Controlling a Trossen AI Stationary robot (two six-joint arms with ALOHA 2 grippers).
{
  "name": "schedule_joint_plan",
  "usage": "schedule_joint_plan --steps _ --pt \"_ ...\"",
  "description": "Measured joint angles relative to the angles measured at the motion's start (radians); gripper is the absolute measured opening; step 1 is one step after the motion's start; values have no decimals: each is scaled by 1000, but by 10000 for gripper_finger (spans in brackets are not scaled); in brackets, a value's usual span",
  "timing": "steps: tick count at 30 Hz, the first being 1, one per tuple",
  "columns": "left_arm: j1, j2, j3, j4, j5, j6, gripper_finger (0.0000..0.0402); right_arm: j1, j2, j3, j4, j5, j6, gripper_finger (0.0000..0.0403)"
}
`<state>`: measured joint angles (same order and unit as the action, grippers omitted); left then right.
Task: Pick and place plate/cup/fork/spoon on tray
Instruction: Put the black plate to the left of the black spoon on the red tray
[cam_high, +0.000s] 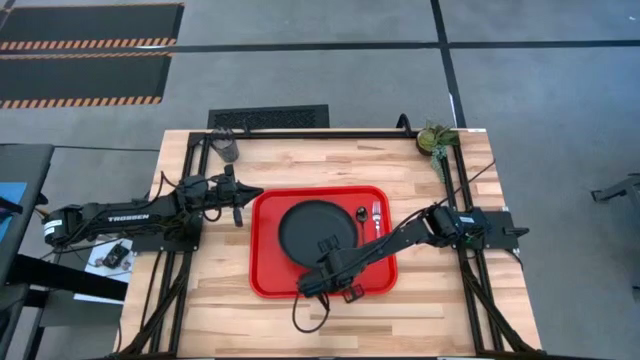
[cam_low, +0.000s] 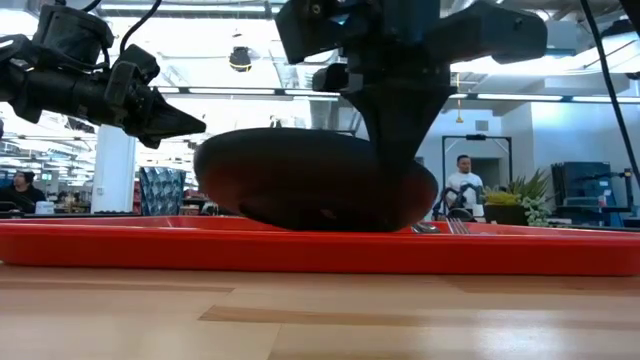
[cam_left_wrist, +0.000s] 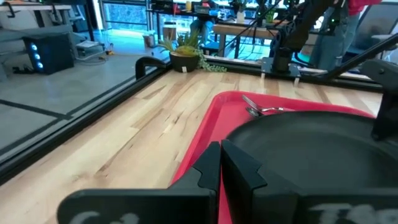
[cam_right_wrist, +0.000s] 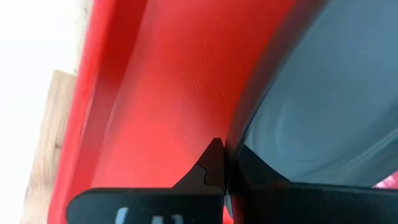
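From above, the left arm, lettered TROSSEN, holds its left gripper (cam_high: 243, 203) pinched closed and empty beside the red tray (cam_high: 266, 280), where the black plate (cam_high: 312, 226), spoon (cam_high: 361, 213) and fork (cam_high: 377, 210) lie; the cup (cam_high: 228, 148) stands well apart near the table's far edge. At table height the plate (cam_low: 290, 180) sits tilted. The right wrist view shows the right gripper (cam_right_wrist: 219, 163) clamped on the plate's (cam_right_wrist: 323, 93) rim.

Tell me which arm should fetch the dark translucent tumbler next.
Left, probably. The left gripper hovers shut, empty, by the red rectangular tray's edge, nearer the dark translucent tumbler; the right gripper is shut on the round black plate.
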<state>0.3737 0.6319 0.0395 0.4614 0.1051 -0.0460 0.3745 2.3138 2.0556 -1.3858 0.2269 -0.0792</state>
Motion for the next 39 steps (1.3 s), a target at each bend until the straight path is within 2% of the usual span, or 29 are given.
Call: schedule_joint_plan --steps 18,33,39 --pt "0 0 0 -39 0 -1 2 -24 0 0 91 -148 25 17" --pt "0 0 0 -46 0 -3 2 -58 -1 0 138 -184 68 18" --pt "0 0 0 -52 0 -3 2 -68 -1 0 139 -200 75 42"
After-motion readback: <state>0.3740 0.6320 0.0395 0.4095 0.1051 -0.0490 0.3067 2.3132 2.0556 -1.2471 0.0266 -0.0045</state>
